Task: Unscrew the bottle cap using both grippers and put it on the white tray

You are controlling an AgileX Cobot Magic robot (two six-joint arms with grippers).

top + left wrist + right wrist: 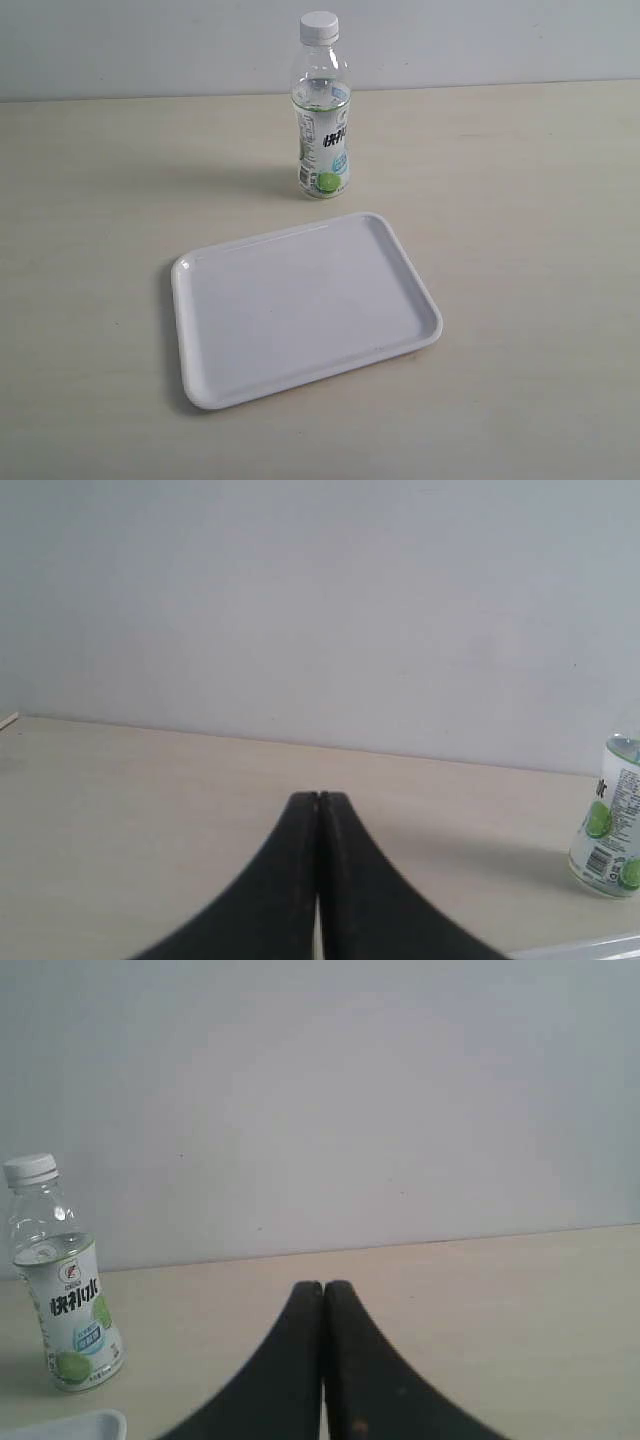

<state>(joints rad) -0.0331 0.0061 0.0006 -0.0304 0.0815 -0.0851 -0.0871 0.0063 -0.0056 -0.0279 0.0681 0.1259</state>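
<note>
The bottle [68,1305] carries dark Chinese label lettering, not clearly legible.

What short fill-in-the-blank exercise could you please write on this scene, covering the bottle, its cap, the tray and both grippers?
1. The bottle cap sits on the bottle, which stands ____ on the table.
2. The white tray has ____ lying on it.
3. The left gripper and the right gripper each have jaws that are ____ (open or shut).

Missing words: upright; nothing; shut.
</note>
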